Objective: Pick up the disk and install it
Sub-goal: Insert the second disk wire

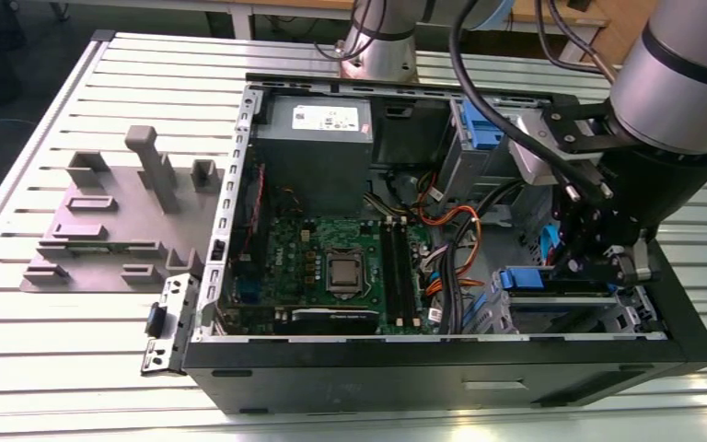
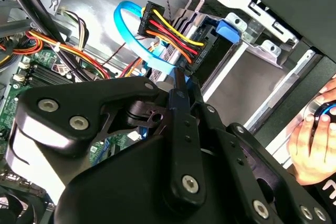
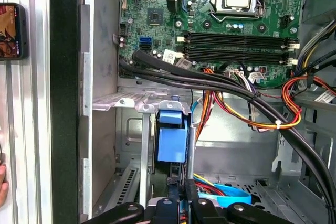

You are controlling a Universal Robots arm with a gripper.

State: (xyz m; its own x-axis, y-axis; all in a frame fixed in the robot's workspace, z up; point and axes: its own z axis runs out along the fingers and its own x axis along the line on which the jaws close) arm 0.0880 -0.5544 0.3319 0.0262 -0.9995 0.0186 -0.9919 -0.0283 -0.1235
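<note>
The disk [image 3: 172, 140] stands edge-on in the lower drive bay of the open computer case [image 1: 452, 368], its blue bracket tab facing out. In the second wrist view the disk [image 2: 212, 51] is a dark slab with a blue tab, and a black connector with red and yellow wires [image 2: 168, 30] sits against its end. In the exterior view the disk's blue bracket [image 1: 523, 279] lies at the case's right end, just under my gripper [image 1: 599, 267]. My gripper [image 2: 181, 80] is shut, its fingertips [image 3: 194, 195] close to the disk's edge. Whether they touch it is hidden.
Thick black cables [image 3: 210, 82] and orange-yellow wire bundles [image 3: 294, 114] cross beside the bay. A light-blue flat cable [image 2: 134, 30] loops near the fingertips. The motherboard [image 1: 329, 258], grey power supply [image 1: 317, 138] and upper blue caddy [image 1: 482, 129] fill the case. A grey fixture [image 1: 108, 221] stands outside. A hand [image 2: 315, 140] rests nearby.
</note>
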